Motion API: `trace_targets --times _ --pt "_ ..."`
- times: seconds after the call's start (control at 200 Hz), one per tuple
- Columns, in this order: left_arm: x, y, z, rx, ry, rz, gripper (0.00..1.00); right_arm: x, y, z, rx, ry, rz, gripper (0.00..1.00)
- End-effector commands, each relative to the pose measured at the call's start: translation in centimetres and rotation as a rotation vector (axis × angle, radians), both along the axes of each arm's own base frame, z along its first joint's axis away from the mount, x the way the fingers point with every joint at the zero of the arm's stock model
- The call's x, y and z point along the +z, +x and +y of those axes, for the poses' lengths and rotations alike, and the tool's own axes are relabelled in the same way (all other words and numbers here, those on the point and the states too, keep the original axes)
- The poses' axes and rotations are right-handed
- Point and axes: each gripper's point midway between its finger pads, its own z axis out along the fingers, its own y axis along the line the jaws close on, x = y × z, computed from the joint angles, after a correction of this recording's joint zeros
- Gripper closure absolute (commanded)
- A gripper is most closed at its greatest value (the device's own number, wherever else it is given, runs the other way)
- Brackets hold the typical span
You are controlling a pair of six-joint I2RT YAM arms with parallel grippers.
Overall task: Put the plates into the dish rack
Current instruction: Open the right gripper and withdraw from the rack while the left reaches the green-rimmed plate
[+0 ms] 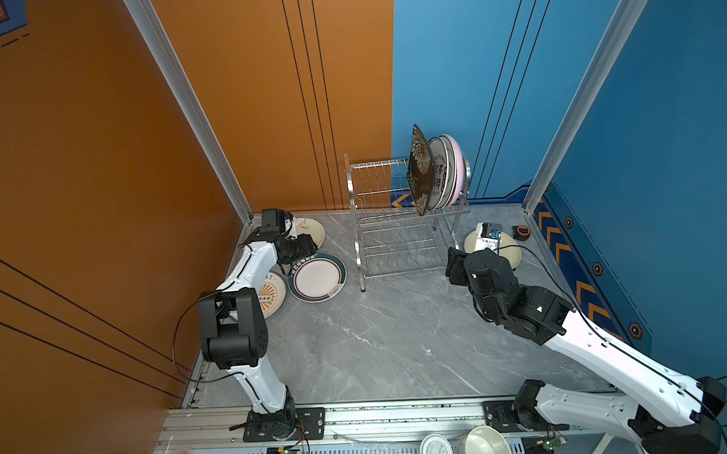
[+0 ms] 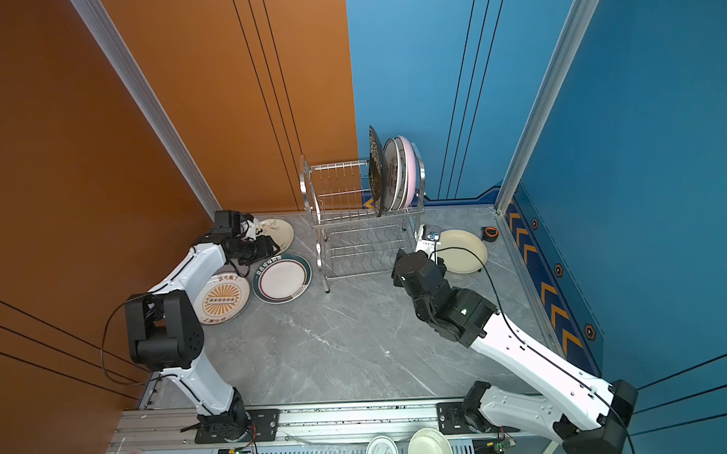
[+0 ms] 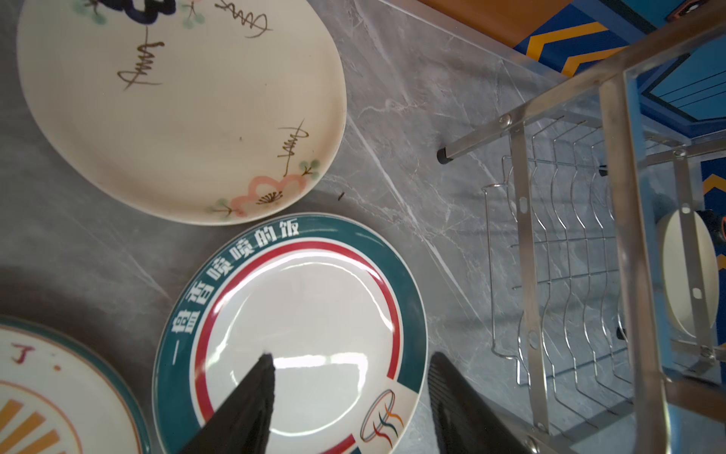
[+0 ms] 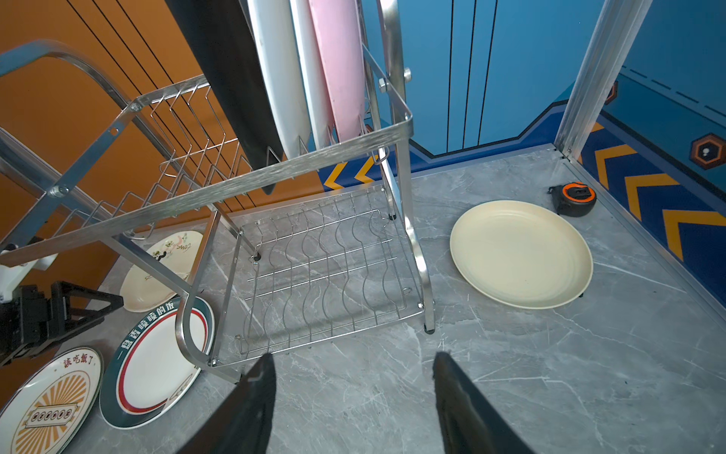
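The dish rack (image 1: pixel 354 203) stands at the back. Its upper tier holds a black floral plate (image 1: pixel 420 172), white dark-rimmed plates (image 1: pixel 442 173) and a pink plate (image 1: pixel 458 166), all on edge. Flat on the table at the left lie a cream panda plate (image 3: pixel 176 106), a teal-rimmed plate (image 3: pixel 298 314) and an orange sunburst plate (image 2: pixel 225 299). My left gripper (image 3: pixel 351 355) is open in the air above the back of the teal-rimmed plate. My right gripper (image 4: pixel 351 355) is open over bare table in front of the rack. A plain cream plate (image 4: pixel 520 253) lies right of the rack.
A black and orange tape measure (image 4: pixel 573 198) sits by the back right corner, beyond the cream plate. A deep cream bowl (image 1: pixel 486 444) and a round tin lid (image 1: pixel 435 450) rest on the front rail. Walls close in on the left, back and right.
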Motion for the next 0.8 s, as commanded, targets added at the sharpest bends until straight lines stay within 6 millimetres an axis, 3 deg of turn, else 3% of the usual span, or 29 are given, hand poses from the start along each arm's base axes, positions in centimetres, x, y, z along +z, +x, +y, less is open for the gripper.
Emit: trace_targets --times 0.0,0.335,0.796 --pt "-1.1 1.3 0.0 -0.041 0.060 0.027 0.39 -1.2 -0.6 -1.1 -0.018 -0.007 0.038 0.36" --pt "-3.9 4.6 -4.3 -0.179 0.149 0.055 0.46 -2.4 -0.4 -2.4 -0.044 -0.007 0.071 0.36" --pt "-7.1 7.0 -6.5 -0.249 0.334 0.105 0.49 -2.6 -0.1 -3.5 -0.061 0.003 0.085 0.36"
